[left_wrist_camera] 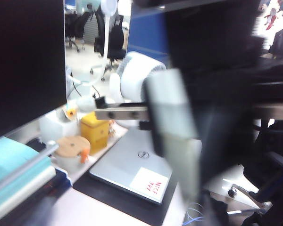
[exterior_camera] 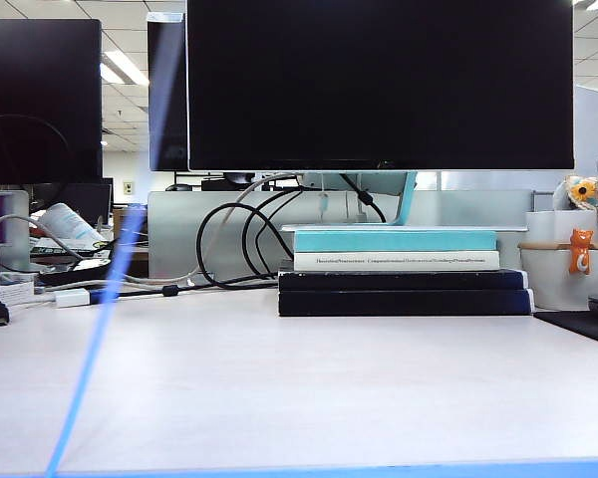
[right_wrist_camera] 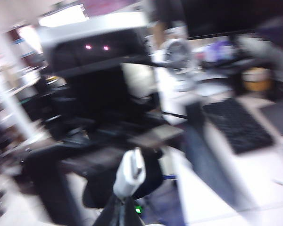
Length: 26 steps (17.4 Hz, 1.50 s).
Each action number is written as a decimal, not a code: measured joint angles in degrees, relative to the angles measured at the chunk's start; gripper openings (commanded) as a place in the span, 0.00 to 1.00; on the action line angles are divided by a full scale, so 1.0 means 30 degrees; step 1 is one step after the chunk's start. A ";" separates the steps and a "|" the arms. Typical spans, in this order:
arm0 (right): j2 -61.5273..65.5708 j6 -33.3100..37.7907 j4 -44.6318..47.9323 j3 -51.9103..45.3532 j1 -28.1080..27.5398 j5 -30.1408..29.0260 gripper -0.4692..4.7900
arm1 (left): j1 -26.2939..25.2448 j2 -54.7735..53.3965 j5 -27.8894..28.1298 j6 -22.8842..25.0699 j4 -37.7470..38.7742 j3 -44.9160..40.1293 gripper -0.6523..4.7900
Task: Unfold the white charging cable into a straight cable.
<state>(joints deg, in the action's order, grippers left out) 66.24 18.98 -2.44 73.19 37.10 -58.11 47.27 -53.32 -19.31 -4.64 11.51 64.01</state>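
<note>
White office desk (exterior_camera: 279, 398) shows neither arm. Right gripper (right_wrist_camera: 124, 201) is clamped on the charging cable (right_wrist_camera: 130, 172) by its white plug, which stands at twelve o'clock off the fingertips, cord unseen. Left gripper (left_wrist_camera: 172, 127) is probably the pale blur; whether it is open or closed, I cannot tell.

Neither gripper appears in the exterior view. The left wrist view is smeared: a pale finger (left_wrist_camera: 172, 127) of the left gripper (left_wrist_camera: 179, 155) is a blur, its jaw gap unreadable. The right wrist view is blurred too; the right gripper (right_wrist_camera: 122, 207), cut by the picture's edge, pinches a small white plug (right_wrist_camera: 131, 172), whose cord I cannot see.
</note>
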 measured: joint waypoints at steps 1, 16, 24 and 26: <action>-0.0015 0.0015 0.0160 0.0095 0.0197 0.0000 0.08 | 0.0000 -0.0656 -0.0313 -0.0015 -0.0481 0.0000 0.85; -0.0248 -0.0481 0.1020 0.1304 -0.1180 0.0838 0.08 | 0.0000 -0.2018 -0.2076 0.0437 0.1217 -0.0066 0.61; -0.1071 -0.0321 0.2025 0.1413 -0.3497 0.0976 0.08 | 0.0000 -0.2106 -0.2076 0.1195 0.3096 -0.0109 0.55; -0.1362 -0.0138 0.2200 0.2033 -0.4036 0.0947 0.08 | 0.0000 -0.2127 -0.2055 0.1253 0.3089 -0.0466 0.55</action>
<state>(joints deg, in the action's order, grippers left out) 62.15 18.57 4.16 79.29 24.99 -55.27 47.27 -59.70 -25.47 -0.89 20.78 62.61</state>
